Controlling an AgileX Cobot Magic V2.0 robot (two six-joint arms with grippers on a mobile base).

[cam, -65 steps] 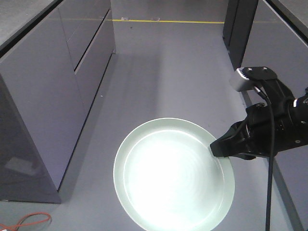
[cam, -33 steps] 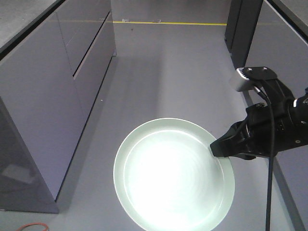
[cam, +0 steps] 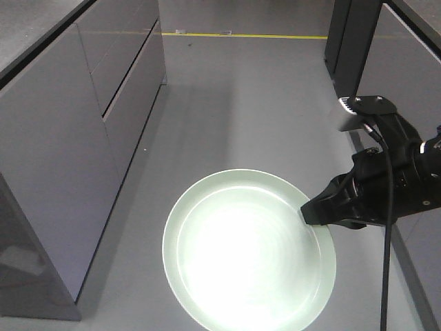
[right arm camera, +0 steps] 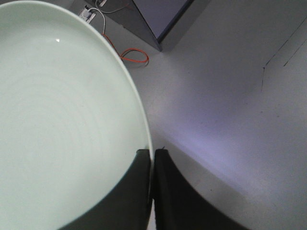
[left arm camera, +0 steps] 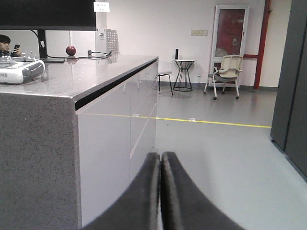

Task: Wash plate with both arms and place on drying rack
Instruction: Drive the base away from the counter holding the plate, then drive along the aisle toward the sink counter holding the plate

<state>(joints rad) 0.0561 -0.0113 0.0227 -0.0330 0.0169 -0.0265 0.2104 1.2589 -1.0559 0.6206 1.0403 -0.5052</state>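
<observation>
While the right gripper (cam: 309, 211) pinches the plate (cam: 248, 252) by its right rim, jaws clamped on the edge, plate face-up in mid-air over the grey floor (cam: 241, 103); left gripper (left arm camera: 160, 160) fully closed, holding nothing, grey counter (left arm camera: 96, 67) just beside it

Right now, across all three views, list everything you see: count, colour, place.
plate: one, pale green, above the floor, front view centre
cabinets: one row, grey, left side of the front view
floor line: one, yellow, across the far floor
cable: one, orange, on the floor beyond the plate
chair: one, cream, by the far wall
side table: one, black, left of the chair
ball: one, dark red, on the counter
person: one, dark-haired, behind the counter
right arm: one, black, jaws shut on the plate's rim
left arm: one, black, jaws shut, empty
</observation>
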